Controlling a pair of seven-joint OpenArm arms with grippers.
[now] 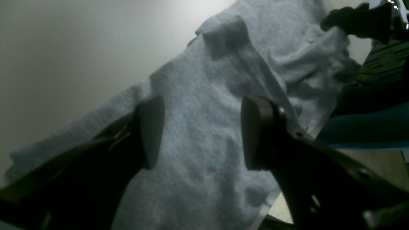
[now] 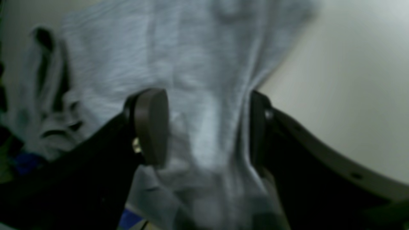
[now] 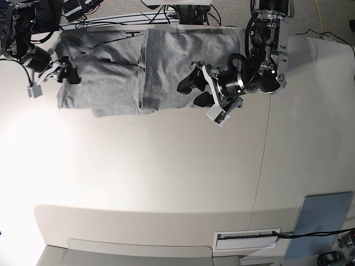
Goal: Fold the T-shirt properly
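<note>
The T-shirt (image 3: pixel 127 72) lies at the table (image 3: pixel 166 177) far edge; left gripper (image 3: pixel 194 88) and right gripper (image 3: pixel 65 71) hover spread, grasping nothing.

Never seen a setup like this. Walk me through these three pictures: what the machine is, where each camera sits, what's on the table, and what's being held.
It is a robot with two arms at a white table, meant to fold a grey T-shirt. The base picture looks down from above. The other two come from cameras on the arms' wrists, so each shows its own hand's two dark fingers up close. The left hand hangs open over the shirt, holding nothing. The right hand is at the shirt's other end, open, with cloth between its fingers; whether it touches is unclear. The shirt lies spread but rumpled, partly folded over. A grey-blue pad sits in the corner.
</note>
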